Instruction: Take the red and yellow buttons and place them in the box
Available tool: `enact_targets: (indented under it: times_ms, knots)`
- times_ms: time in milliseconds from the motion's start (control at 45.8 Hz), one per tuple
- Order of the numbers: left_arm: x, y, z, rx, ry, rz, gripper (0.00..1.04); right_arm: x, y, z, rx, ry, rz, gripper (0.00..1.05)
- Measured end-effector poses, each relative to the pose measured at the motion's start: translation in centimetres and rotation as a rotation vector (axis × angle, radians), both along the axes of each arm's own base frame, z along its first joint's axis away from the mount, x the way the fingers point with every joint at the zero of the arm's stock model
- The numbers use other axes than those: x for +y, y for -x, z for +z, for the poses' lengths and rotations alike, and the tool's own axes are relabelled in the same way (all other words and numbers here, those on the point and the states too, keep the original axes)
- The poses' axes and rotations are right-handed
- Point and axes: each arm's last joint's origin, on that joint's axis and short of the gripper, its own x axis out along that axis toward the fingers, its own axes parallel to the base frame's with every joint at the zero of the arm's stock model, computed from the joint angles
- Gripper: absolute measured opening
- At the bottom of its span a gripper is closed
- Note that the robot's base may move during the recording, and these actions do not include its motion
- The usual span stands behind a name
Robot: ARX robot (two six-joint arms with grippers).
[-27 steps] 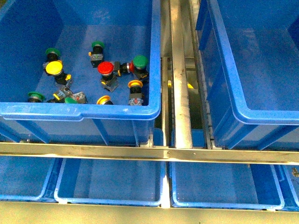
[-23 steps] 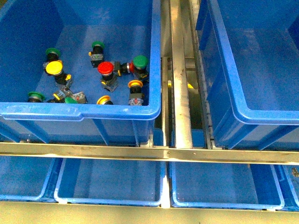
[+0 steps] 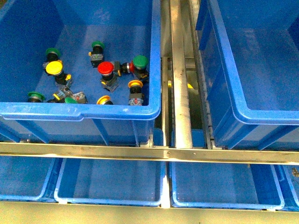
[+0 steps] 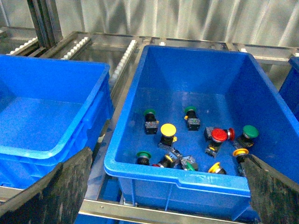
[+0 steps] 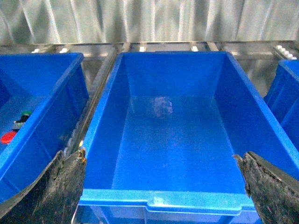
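Note:
In the front view the left blue bin (image 3: 156, 70) holds a red button (image 3: 105, 68), a second red one lying on its side (image 3: 131, 66), and yellow buttons (image 3: 53, 68) (image 3: 135, 84) (image 3: 104, 99). The box (image 3: 233, 93) stands to its right, with nothing inside. Neither arm appears in the front view. My left gripper (image 4: 167, 154) is open, wide over the near wall of the button bin, where the red button (image 4: 218, 135) and a yellow button (image 4: 168, 129) show. My right gripper (image 5: 160, 154) is open, facing the box (image 5: 243, 116).
Green-capped buttons (image 3: 139, 61) (image 3: 52, 52) lie mixed among the red and yellow ones. A metal roller rail (image 3: 180, 70) runs between the two bins. A metal crossbar (image 3: 149, 152) lies in front, with shallow blue trays (image 3: 56, 189) below. Another blue bin (image 4: 100, 88) stands beside the button bin.

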Motion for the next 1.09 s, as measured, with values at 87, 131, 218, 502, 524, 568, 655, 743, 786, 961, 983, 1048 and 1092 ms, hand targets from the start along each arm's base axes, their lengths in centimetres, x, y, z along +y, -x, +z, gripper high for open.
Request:
enact_targets:
  times_ms: [87, 131, 218, 502, 524, 568, 655, 743, 786, 961, 983, 1048, 1092]
  knots:
    - [0.0, 0.0, 0.0, 0.0, 0.0, 0.0, 0.97, 0.0, 0.0, 0.0, 0.0, 0.0, 0.0, 0.99]
    - [0.0, 0.0, 0.0, 0.0, 0.0, 0.0, 0.97, 0.0, 0.0, 0.0, 0.0, 0.0, 0.0, 0.99]
    - [0.0, 0.0, 0.0, 0.0, 0.0, 0.0, 0.97, 0.0, 0.0, 0.0, 0.0, 0.0, 0.0, 0.99]
    - [0.0, 0.0, 0.0, 0.0, 0.0, 0.0, 0.97, 0.0, 0.0, 0.0, 0.0, 0.0, 0.0, 0.99]
    - [0.0, 0.0, 0.0, 0.0, 0.0, 0.0, 0.97, 0.0, 0.0, 0.0, 0.0, 0.0, 0.0, 0.99]
    - [0.0, 0.0, 0.0, 0.0, 0.0, 0.0, 0.97, 0.0, 0.0, 0.0, 0.0, 0.0, 0.0, 0.99]
    - [0.0, 0.0, 0.0, 0.0, 0.0, 0.0, 0.97, 0.0, 0.0, 0.0, 0.0, 0.0, 0.0, 0.99]
    - [0.0, 0.0, 0.0, 0.0, 0.0, 0.0, 0.97, 0.0, 0.0, 0.0, 0.0, 0.0, 0.0, 0.99]
    - [0.0, 0.0, 0.0, 0.0, 0.0, 0.0, 0.97, 0.0, 0.0, 0.0, 0.0, 0.0, 0.0, 0.99]
    - [0.0, 0.0, 0.0, 0.0, 0.0, 0.0, 0.97, 0.0, 0.0, 0.0, 0.0, 0.0, 0.0, 0.99]
    - [0.0, 0.0, 0.0, 0.0, 0.0, 0.0, 0.97, 0.0, 0.0, 0.0, 0.0, 0.0, 0.0, 0.99]
    - [0.0, 0.0, 0.0, 0.0, 0.0, 0.0, 0.97, 0.0, 0.0, 0.0, 0.0, 0.0, 0.0, 0.99]
    - [0.0, 0.0, 0.0, 0.0, 0.0, 0.0, 0.97, 0.0, 0.0, 0.0, 0.0, 0.0, 0.0, 0.99]
